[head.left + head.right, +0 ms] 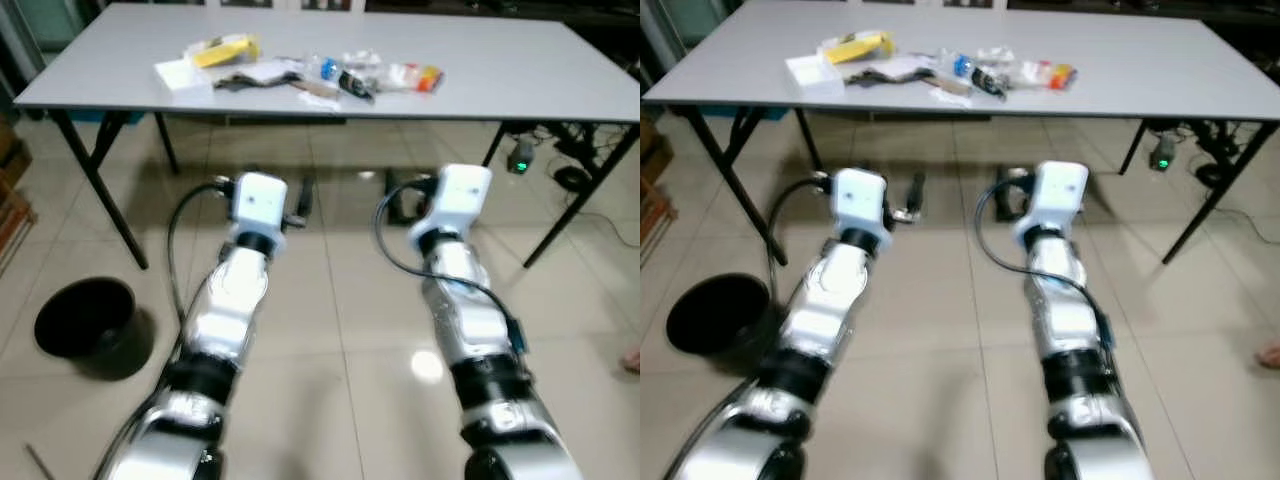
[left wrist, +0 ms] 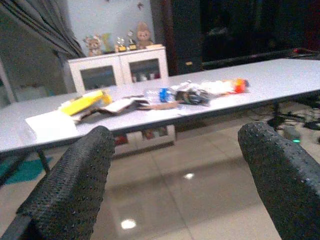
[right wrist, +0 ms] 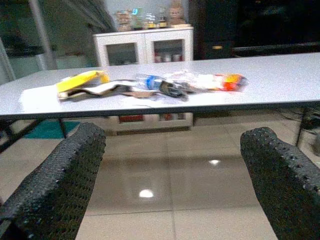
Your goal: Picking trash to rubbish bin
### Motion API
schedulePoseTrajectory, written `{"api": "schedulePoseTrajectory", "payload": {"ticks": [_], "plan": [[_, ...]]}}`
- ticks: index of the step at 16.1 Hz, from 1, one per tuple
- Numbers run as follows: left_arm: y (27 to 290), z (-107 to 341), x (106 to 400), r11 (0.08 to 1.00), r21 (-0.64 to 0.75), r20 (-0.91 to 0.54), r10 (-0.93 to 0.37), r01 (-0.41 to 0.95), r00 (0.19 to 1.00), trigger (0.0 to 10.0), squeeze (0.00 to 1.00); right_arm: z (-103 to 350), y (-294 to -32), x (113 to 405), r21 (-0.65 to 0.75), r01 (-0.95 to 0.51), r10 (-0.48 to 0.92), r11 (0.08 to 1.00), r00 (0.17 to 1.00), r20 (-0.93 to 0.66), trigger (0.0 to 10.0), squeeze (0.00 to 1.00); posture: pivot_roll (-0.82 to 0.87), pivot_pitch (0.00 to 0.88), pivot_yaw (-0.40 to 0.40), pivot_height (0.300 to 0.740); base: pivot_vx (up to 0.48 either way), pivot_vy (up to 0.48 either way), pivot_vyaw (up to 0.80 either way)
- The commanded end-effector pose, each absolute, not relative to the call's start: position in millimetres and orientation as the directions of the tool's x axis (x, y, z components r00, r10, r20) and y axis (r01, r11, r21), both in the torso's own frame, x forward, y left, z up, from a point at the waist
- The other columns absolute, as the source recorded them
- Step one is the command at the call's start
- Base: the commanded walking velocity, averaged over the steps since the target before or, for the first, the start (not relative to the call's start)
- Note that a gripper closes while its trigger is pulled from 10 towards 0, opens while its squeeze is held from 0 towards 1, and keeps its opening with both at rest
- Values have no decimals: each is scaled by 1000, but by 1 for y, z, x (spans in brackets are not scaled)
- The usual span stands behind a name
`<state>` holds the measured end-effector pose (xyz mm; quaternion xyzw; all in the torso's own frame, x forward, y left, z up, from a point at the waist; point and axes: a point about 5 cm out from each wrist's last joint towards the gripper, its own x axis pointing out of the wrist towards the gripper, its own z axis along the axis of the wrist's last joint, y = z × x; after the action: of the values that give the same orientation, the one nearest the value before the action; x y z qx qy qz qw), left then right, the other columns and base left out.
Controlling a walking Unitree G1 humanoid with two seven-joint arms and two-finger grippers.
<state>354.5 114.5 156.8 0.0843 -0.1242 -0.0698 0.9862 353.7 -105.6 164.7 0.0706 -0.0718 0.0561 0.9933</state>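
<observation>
Robot faces a table (image 1: 520,70) of trash, bin (image 1: 85,318) on the floor to its left.

Left gripper (image 2: 175,185) and right gripper (image 3: 172,182) both gape empty; closing in squarely on the trash pile (image 1: 300,72) should help.

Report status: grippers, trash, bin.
Left gripper and right gripper open, empty, short of table. Trash piled on it. Bin on floor, left. Nothing blocking.

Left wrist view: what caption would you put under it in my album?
Two open black textured fingers frame a long grey table strewn with a yellow wrapper and other trash.
</observation>
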Motion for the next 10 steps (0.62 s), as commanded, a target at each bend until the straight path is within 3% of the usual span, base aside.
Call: {"api": "schedulePoseTrajectory", "payload": {"ticks": [1,10], "plan": [[99,164,355,973,176,251,-193,152,949,10000,0,168,-119,356,120,-84,64,989,985,157,10000,0,12,0,-30,740,472,0,0],[99,165,355,971,185,250,-195,151,948,10000,0,168,-117,356,121,-84,65,989,986,153,10000,0,14,0,-26,740,472,0,0]]}}
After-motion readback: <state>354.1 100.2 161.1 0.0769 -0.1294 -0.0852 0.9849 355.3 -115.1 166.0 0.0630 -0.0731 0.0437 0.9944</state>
